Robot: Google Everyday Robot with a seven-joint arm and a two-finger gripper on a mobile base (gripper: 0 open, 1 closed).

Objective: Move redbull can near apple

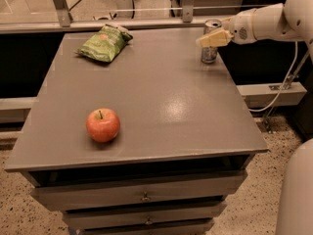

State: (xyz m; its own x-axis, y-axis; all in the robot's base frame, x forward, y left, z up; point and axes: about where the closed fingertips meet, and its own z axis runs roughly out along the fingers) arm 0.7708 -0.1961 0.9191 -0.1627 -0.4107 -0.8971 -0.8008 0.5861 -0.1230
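The redbull can [210, 56] stands upright at the far right edge of the grey table [161, 106]. My gripper [213, 38] reaches in from the right on a white arm and overlaps the can's upper half, level with it. The apple [103, 125], red-orange with a short stem, sits near the table's front left, far from the can.
A green crinkled chip bag [105, 43] lies at the table's back left. Drawers [144, 197] sit under the tabletop. A white cable [283, 89] hangs to the right of the table, and part of the white robot body [296, 190] shows at lower right.
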